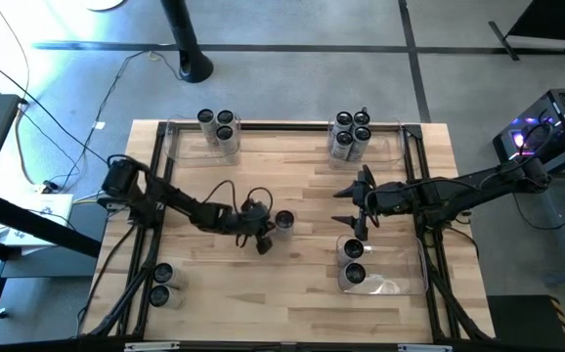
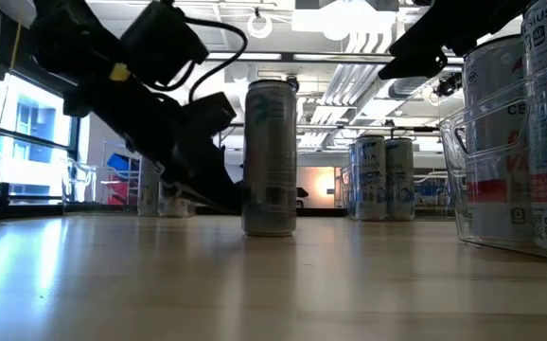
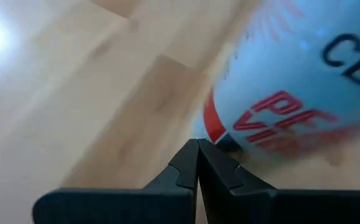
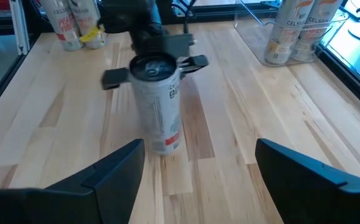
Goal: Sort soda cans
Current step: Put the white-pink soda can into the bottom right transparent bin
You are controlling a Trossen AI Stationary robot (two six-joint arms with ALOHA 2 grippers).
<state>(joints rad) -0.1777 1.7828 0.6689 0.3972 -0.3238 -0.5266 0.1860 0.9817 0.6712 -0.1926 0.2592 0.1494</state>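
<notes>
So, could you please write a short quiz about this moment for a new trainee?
1. True or false: the left gripper is shut and holds nothing.
2. How many cans stand in the clear bin nearest the right gripper? A) two B) five
3. Fill in: the lone can in the middle of the table stands ____.

Key: 1 true; 2 A; 3 upright.

The bench (image 1: pixel 292 284) holds twelve soda cans (image 1: pixel 284 221): three in one far corner, four in the other, two loose near the left edge, two in a near bin, one alone. Three clear bins (image 1: pixel 400 282). Two arms.
</notes>
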